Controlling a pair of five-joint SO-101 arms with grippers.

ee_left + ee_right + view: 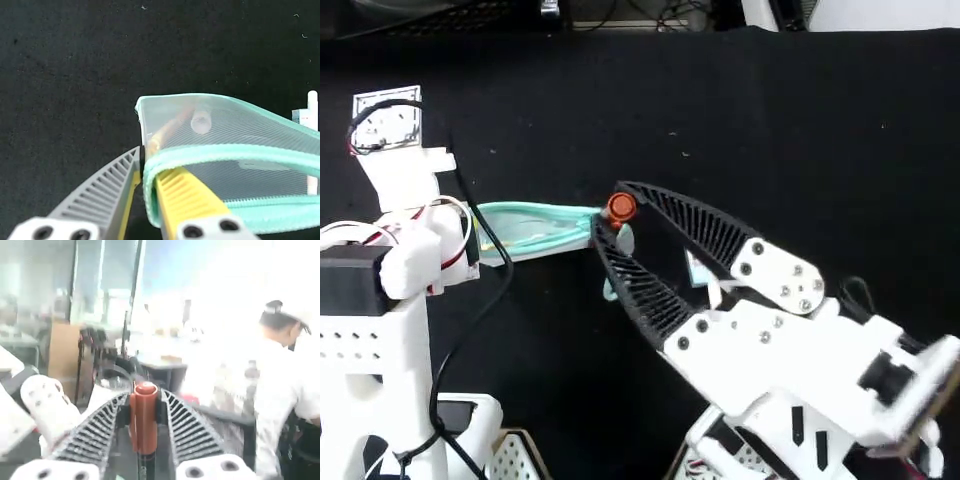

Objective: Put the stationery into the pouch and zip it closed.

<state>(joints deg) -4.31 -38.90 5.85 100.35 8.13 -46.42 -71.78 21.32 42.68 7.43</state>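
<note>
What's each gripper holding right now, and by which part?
The right gripper pinches an orange marker near one end. The left gripper clamps the pouch by its open rim, one finger inside.

- A black, cloth-covered table (800,120) spans nearly the whole high view; a few tiny pale specks dot its matte surface.
- Thin dark cables (665,14) lie past the table's far edge, near a pale panel (880,14) at the far right corner.
- A tall brown cardboard sheet (62,357) stands upright in the room behind, seen in the right wrist view.
- Large glass panes with dark upright frames (105,285) rise above the cardboard.
- A dark desk (162,365) stands farther back; what lies on it is too blurred to tell.
</note>
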